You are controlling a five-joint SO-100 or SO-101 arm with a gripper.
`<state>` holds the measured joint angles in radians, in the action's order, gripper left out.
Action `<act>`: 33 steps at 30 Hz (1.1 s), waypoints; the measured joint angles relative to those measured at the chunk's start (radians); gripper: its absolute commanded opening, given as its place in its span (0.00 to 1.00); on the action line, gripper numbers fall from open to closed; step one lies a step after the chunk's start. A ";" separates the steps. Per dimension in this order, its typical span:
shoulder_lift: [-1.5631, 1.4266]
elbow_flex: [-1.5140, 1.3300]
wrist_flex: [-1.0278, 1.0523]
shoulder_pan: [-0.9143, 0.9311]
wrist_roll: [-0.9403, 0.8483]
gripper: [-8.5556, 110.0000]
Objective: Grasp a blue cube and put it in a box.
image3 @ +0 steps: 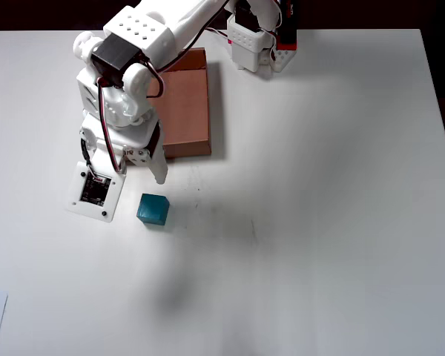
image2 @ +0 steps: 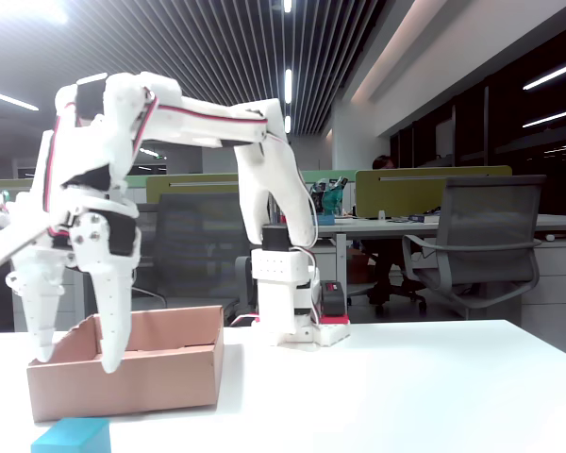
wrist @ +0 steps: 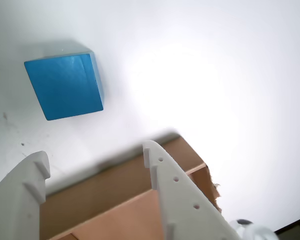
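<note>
Claw (image2: 75,363) hanging wide apart, nothing between its fingers — both white tips point down over the near edge of the box (image2: 170,382) in the fixed view, clear of the table. In the wrist view the two fingers spread at the bottom of frame with only cardboard and bare white table (wrist: 230,75) showing between them.

Nearest the fixed camera sits the blue cube (image2: 71,436), flat on the table, just in front of the box and not touching it. From overhead the cube (image3: 153,209) lies just beyond the fingertips, a little toward the bottom of that frame; the box (image3: 189,111) is partly under the arm. The wrist view has the cube (wrist: 65,86) up and left of the fingers, turned at a slant to them.

So the reach comes first, I'd say. Done well, it means moving the wrist out over the cube, turning it so the fingers face two flat sides rather than corners, then dropping straight down before closing. Come in skewed and the block may twist or skid away.

Farthest back stands the arm's base (image2: 288,302), with office chairs behind.
</note>
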<state>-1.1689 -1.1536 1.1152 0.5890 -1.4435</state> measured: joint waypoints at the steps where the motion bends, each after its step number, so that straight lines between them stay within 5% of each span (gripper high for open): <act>1: 0.069 0.074 0.012 0.000 0.026 0.28; 33: 0.181 0.126 -0.078 -0.043 0.120 0.40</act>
<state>-0.9879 -1.0278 1.0370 0.5461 -1.3238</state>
